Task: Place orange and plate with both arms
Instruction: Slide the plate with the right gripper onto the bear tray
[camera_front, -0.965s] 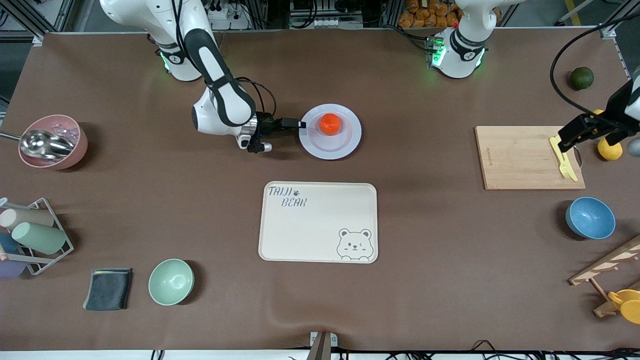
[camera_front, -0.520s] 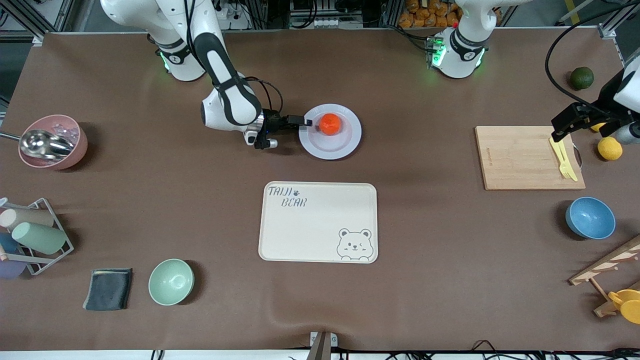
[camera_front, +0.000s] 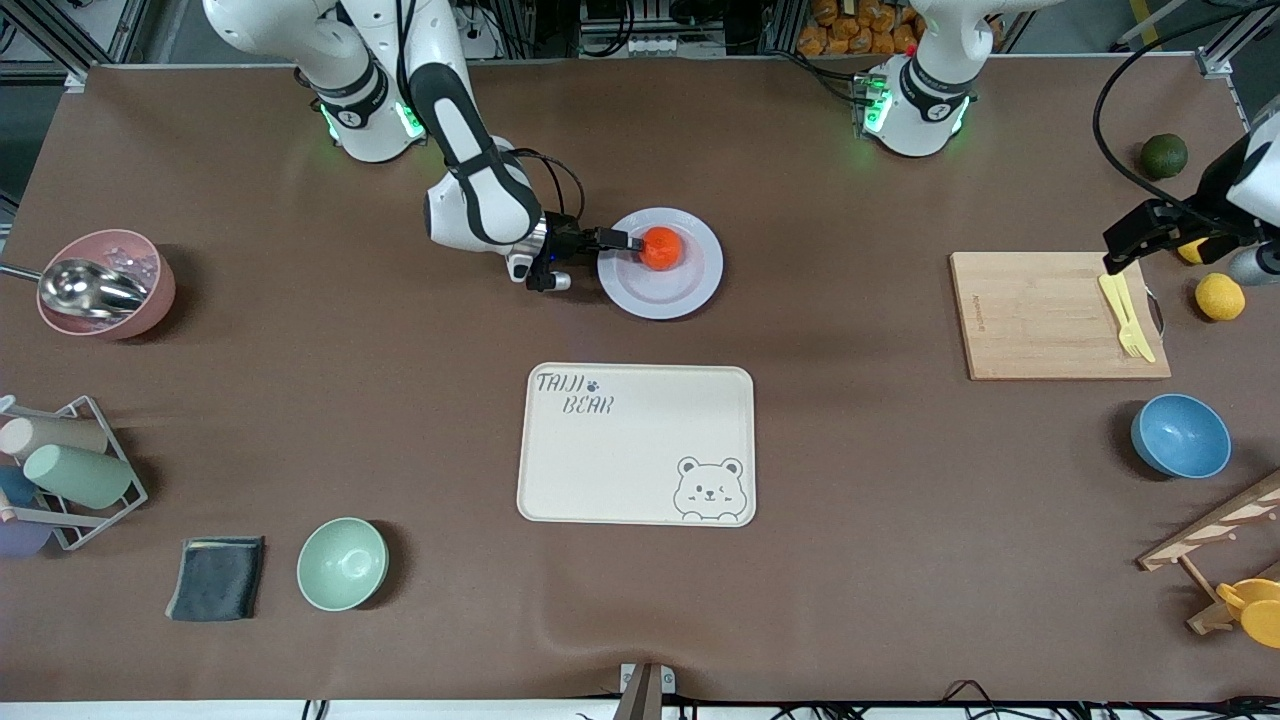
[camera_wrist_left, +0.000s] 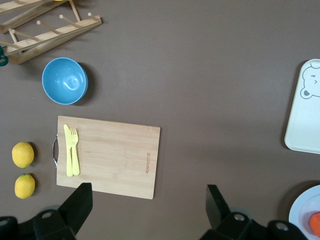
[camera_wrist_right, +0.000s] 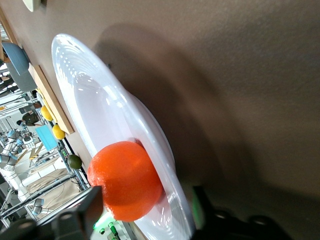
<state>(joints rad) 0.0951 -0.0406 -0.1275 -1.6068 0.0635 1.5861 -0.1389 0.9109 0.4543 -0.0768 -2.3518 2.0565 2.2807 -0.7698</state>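
Right now the right gripper (camera_front: 628, 243) sits low at the plate (camera_front: 694, 287), on the rim toward the right arm's end of the table, w/ the orange (camera_front: 661, 248) just at its tips. Fingers (camera_front: 612, 238) look spread, one each side of the rim edge, not clamped on anything I can confirm; the right wrist view shows the orange (camera_wrist_right: 126, 186) right up against the gripper (camera_wrist_right: 145, 210), whether touching I can't tell.

Near to far on the table: green bowl (camera_front: 342, 563) and dark cloth (camera_front: 217, 577) nearest the front camera, then the cream bear tray (camera_front: 636, 443), then the plate, farther from the camera than the tray and about in line w/ it.

Orange: small, round, bright orange-red, a bit flattened, glossy. It lies on the plate, off centre toward the robots' bases. Round, so no long axis to speak of.

Plate (camera_wrist_right: 114, 121): round, pale lavender-white, glossy, wide rim, flat on the brown table (camera_front: 860, 560). No pointing direction.

Left gripper (camera_front: 1135, 240) hangs in the air over the cutting board (camera_front: 1040, 315) edge by the yellow fork (camera_front: 1126, 315), toward the left arm's end of the table; left arm waits. Left wrist view shows its fingers (camera_wrist_left: 80, 202) wide apart, holding nothing, w/ the board (camera_wrist_left: 107, 157), fork (camera_wrist_left: 72, 151), blue bowl (camera_wrist_left: 64, 81) and two lemons (camera_wrist_left: 23, 154) below.
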